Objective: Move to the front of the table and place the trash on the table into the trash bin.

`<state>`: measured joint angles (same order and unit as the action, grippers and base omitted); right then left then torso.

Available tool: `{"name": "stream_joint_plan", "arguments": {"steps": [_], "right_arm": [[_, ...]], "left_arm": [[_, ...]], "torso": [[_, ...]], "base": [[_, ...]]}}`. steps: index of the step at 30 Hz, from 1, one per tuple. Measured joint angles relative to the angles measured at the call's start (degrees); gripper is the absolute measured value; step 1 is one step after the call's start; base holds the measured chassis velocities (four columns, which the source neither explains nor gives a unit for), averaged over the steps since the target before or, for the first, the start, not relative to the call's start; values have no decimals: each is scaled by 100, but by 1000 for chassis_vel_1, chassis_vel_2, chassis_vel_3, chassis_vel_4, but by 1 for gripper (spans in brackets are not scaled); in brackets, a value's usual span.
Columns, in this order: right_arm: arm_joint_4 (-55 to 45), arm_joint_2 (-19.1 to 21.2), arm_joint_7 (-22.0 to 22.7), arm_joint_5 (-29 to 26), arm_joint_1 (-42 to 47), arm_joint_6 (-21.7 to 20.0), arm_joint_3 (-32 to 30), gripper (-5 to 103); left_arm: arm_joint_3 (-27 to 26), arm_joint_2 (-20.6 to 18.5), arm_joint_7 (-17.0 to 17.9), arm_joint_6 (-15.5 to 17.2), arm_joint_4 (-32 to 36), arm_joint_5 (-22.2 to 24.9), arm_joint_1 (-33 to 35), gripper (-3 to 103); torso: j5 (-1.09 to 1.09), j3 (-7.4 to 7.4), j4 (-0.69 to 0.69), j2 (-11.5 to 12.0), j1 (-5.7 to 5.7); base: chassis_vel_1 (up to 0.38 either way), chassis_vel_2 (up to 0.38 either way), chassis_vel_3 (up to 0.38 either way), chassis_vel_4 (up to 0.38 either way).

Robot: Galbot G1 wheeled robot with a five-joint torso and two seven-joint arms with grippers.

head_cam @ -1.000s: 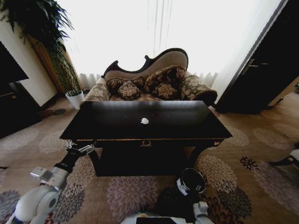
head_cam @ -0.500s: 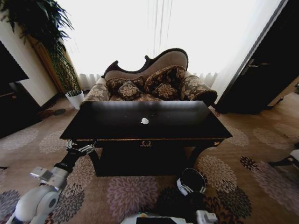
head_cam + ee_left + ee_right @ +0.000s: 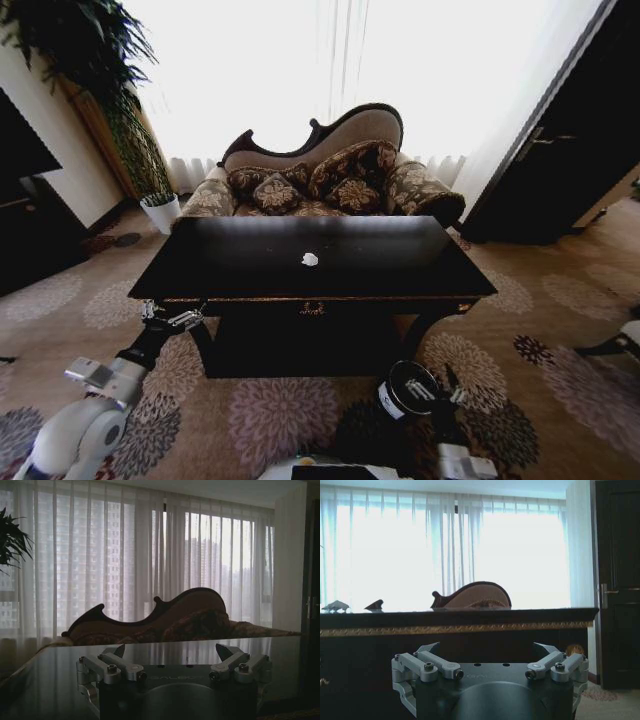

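Only one scrap of white paper [image 3: 310,259] lies on the black table [image 3: 400,270], near the middle of the top. In the right wrist view a pale scrap [image 3: 335,605] sits on the table edge at about nine o'clock from the gripper, with a small dark lump [image 3: 374,604] just beside it; what that lump is cannot be told. The bin [image 3: 409,390] stands on the carpet [image 3: 270,410] in front of the table, at about five o'clock from the paper, upright; its inside is too dark to tell what it holds. The right gripper [image 3: 440,392] is right beside the bin's rim, its fingers [image 3: 437,666] spread wide with nothing between them. The left gripper [image 3: 172,319] hangs at the table's front left corner, at about eight o'clock from the paper, fingers [image 3: 120,666] also spread wide and empty. Behind the table stands a sofa [image 3: 330,170] with patterned cushions.
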<state>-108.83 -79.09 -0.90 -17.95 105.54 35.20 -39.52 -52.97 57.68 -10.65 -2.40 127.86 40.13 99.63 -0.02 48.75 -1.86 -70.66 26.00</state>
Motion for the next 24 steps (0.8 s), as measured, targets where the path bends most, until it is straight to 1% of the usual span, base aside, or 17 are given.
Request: {"name": "stream_joint_plan", "arguments": {"steps": [3, 6, 7, 9, 10, 11, 15, 16, 20, 21, 22, 24], "right_arm": [[-351, 130, -2, -232, 23, -195, -136, 100], [-650, 376, 25, -538, -35, -520, -216, 100], [-650, 376, 25, -538, -35, -520, -216, 100], [-779, 542, 40, -626, -95, -690, -265, 100], [-924, 736, 52, -724, -158, -882, -311, 100], [-924, 736, 52, -724, -158, -882, -311, 100], [-1379, 1343, 142, -999, -395, -1512, -333, 100], [-1379, 1343, 142, -999, -395, -1512, -333, 100], [-1587, 2013, 296, -1269, -830, -2098, -276, 100], [-1587, 2013, 296, -1269, -830, -2098, -276, 100], [-1625, 2105, 312, -1333, -877, -2181, -269, 100], [-1781, 2344, 369, -1545, -1008, -2467, -190, 100]], "left_arm": [[0, 0, 0, 0, 0, 0, 0, 100], [0, 0, 0, 0, 0, 0, 0, 100], [0, 0, 0, 0, 0, 0, 0, 100], [0, 0, 0, 0, 0, 0, 0, 100], [0, 0, 0, 0, 0, 0, 0, 100], [0, 0, 0, 0, 0, 0, 0, 100], [0, 0, 0, 0, 0, 0, 0, 100], [0, 0, 0, 0, 0, 0, 0, 100], [0, 0, 0, 0, 0, 0, 0, 100], [0, 0, 0, 0, 0, 0, 0, 100], [0, 0, 0, 0, 0, 0, 0, 100], [0, 0, 0, 0, 0, 0, 0, 100]], "torso": [[1, 0, 0, 0, 0], [1, 0, 0, 0, 0], [1, 0, 0, 0, 0], [1, 0, 0, 0, 0], [1, 0, 0, 0, 0], [1, 0, 0, 0, 0], [1, 0, 0, 0, 0], [1, 0, 0, 0, 0], [1, 1, 2, 0, 1], [1, 1, 2, 0, 1], [2, 1, 1, 0, 1], [1, 1, 0, 0, 1]], "base": [[0, 0, 0, 0], [0, 0, 0, 0], [0, 0, 0, 0], [0, 0, 0, 0], [0, 0, 0, 0], [0, 0, 0, 0], [0, 0, 0, 0], [0, 0, 0, 0], [0, 0, 0, 0], [0, 0, 0, 0], [0, 0, 0, 0], [0, 0, 0, 0]]}}
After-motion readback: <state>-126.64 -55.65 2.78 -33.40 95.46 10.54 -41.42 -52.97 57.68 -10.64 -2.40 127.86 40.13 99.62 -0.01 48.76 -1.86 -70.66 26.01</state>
